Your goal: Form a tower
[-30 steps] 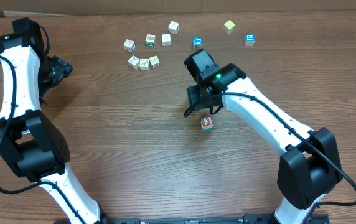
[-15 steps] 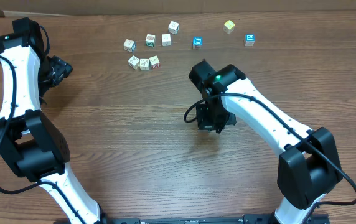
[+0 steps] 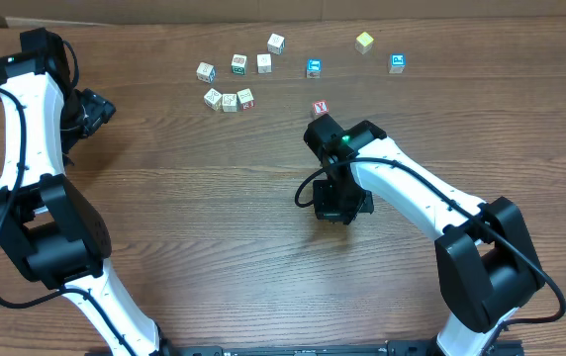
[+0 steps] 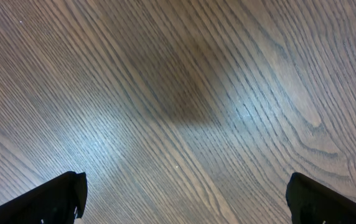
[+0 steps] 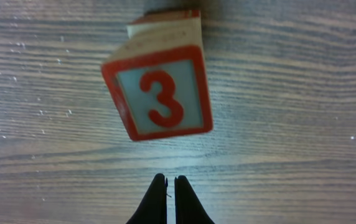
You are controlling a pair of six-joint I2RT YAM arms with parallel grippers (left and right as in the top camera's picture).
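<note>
In the overhead view the tower is hidden under my right gripper (image 3: 340,203). From the right wrist I see it only from above: a top cube (image 5: 160,98) with a red 3 in a red frame, and a pale side behind it. I cannot tell how many cubes stand under it. My right gripper (image 5: 170,180) is shut on nothing, its tips just short of that cube and apart from it. Far to the left, my left gripper (image 3: 90,109) is open (image 4: 184,196) over bare wood.
A red-marked loose cube (image 3: 320,109) lies just behind the right arm. Several more loose cubes are scattered along the back, from a pale cube (image 3: 206,71) past a blue cube (image 3: 314,67) to another blue one (image 3: 397,62). A yellow-green cube (image 3: 364,42) lies farthest back.
My right gripper has closed and moved toward the table's front, so it now covers the red 3 cube from overhead. This uncovered the red-marked cube behind it. The left arm has not moved.
</note>
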